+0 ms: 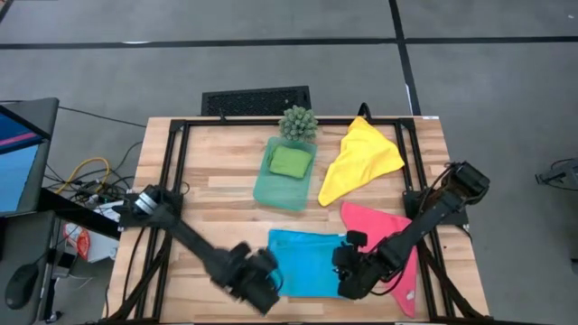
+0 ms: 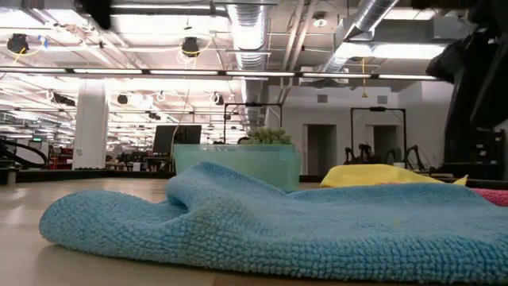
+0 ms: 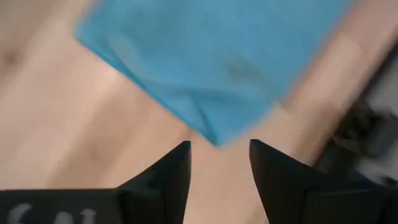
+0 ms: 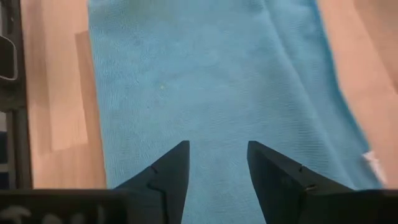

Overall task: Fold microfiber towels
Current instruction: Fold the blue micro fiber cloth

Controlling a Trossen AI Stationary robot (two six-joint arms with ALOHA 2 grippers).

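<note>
Blue towel (image 3: 211, 62) beyond parted left claw (image 3: 219, 149)

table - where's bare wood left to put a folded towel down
Free: the strip left of the teal tray, and the near-left corner beside the blue towel. Crowded: centre and right, with the yellow towel, pink towel and both open grippers, left, right.

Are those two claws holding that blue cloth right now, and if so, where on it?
Neither is. The left gripper and the right gripper both stand open with nothing between their fingers. The blue towel lies loose on the table.
</note>
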